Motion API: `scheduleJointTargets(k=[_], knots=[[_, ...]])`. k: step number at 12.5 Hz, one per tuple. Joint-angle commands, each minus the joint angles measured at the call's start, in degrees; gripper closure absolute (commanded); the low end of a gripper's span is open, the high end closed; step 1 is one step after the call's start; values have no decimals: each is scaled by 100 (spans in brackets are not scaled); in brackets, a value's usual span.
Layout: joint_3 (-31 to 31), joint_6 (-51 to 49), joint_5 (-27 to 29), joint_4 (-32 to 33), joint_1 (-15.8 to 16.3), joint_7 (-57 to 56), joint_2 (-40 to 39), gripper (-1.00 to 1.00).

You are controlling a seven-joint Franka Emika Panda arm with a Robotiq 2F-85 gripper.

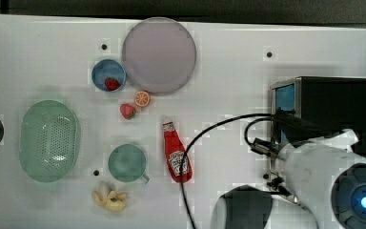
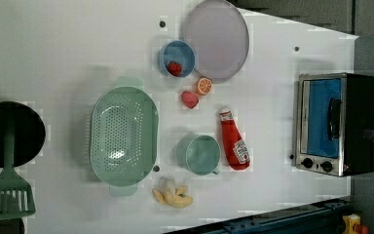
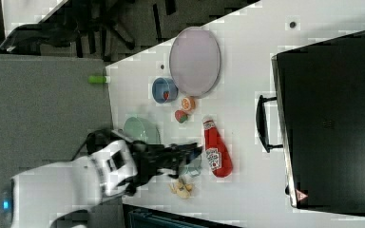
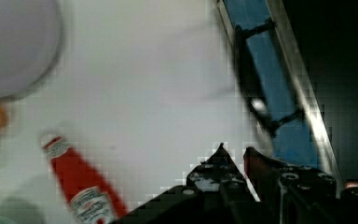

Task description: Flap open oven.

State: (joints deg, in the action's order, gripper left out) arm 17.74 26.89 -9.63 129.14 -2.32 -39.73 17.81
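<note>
The oven (image 2: 355,122) stands at the left view's right, with a silver front frame, black knobs and its blue glass door (image 2: 321,117) flat against the frame. A black bar handle (image 2: 334,118) runs across the door and also shows as the handle (image 3: 261,124) and the handle (image 4: 247,79). In the wrist view my gripper (image 4: 235,150) hovers above the table just in front of the door (image 4: 270,79), short of the handle and not touching it. Its fingertips stand a narrow gap apart with nothing between them. The arm (image 1: 324,167) reaches in from the top view's lower right.
A ketchup bottle (image 1: 175,152) lies in front of the oven. Beyond it are a green cup (image 1: 126,163), banana pieces (image 1: 109,199), a green colander (image 1: 50,140), a blue bowl (image 1: 108,74), a purple plate (image 1: 159,55), an orange slice (image 1: 142,98) and a strawberry (image 1: 127,111).
</note>
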Motion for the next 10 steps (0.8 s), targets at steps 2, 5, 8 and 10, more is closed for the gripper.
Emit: scheduleJointTargets(k=[2,5,8,10], knots=[[342,678,-17,88,-164,-1151,-522,65],[552,1328,-17,94,-184,-1580,-1050,65],[636,1954,-15,106,-207,-2192,-1543,65],[655,2147,9,109,-215,-2206,-1858,65]])
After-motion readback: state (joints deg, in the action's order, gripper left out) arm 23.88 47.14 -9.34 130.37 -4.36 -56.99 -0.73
